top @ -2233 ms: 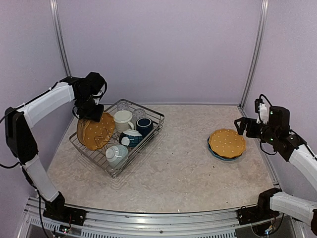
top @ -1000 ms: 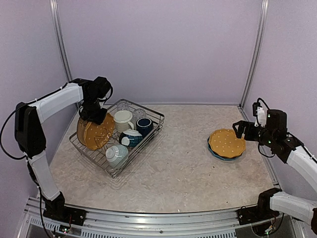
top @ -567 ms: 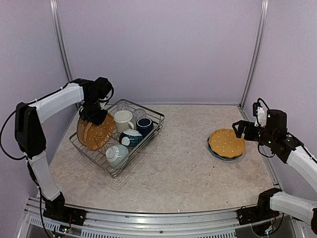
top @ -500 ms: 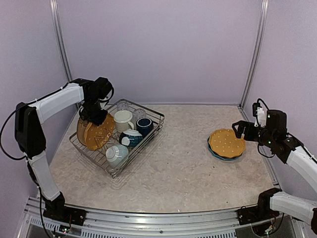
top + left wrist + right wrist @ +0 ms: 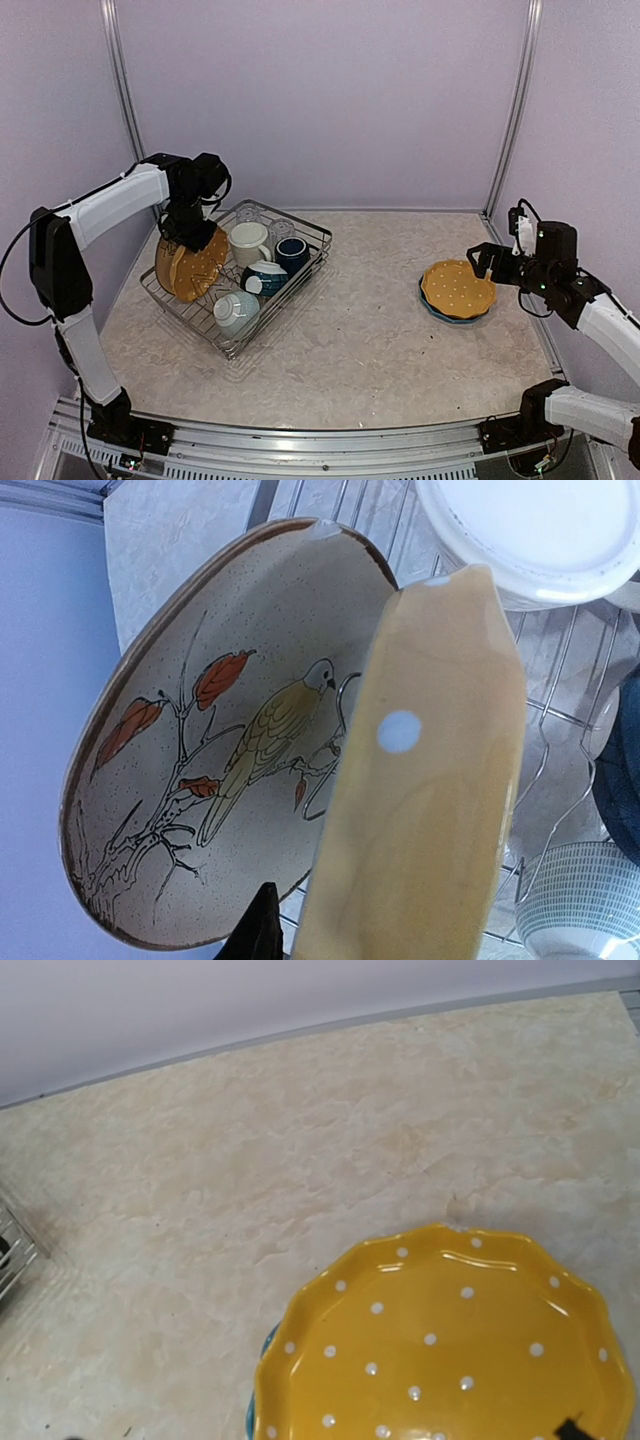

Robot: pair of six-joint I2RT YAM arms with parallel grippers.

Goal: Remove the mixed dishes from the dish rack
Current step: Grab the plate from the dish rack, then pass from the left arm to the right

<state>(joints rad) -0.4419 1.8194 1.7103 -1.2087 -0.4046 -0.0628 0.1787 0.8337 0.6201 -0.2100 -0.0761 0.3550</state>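
Note:
The dish rack point(image 5: 283, 300) stands at the left. It holds a mustard-yellow dotted plate point(image 5: 203, 270) on edge, a cream bird plate point(image 5: 162, 262) behind it, a cream mug point(image 5: 248, 240), a navy mug point(image 5: 291, 252), glass tumblers point(image 5: 250, 213) and teal bowls point(image 5: 264, 277). My left gripper point(image 5: 188, 234) is down on the mustard plate's top rim. In the left wrist view one fingertip point(image 5: 262, 932) sits between the bird plate point(image 5: 220, 750) and the mustard plate point(image 5: 430, 810), and the other finger is hidden behind it. My right gripper point(image 5: 484, 258) is open and empty beside a second mustard plate point(image 5: 458, 287).
The second mustard plate point(image 5: 450, 1350) lies flat on a blue plate point(image 5: 252, 1415) on the marble table point(image 5: 360, 340) at the right. Purple walls close in the left, back and right. A pale-inside bowl point(image 5: 235, 310) lies at the rack's near end.
My left gripper has closed on the mustard plate in the rack. My right arm has dropped slightly beside the plates on the table. The dishes have not moved.

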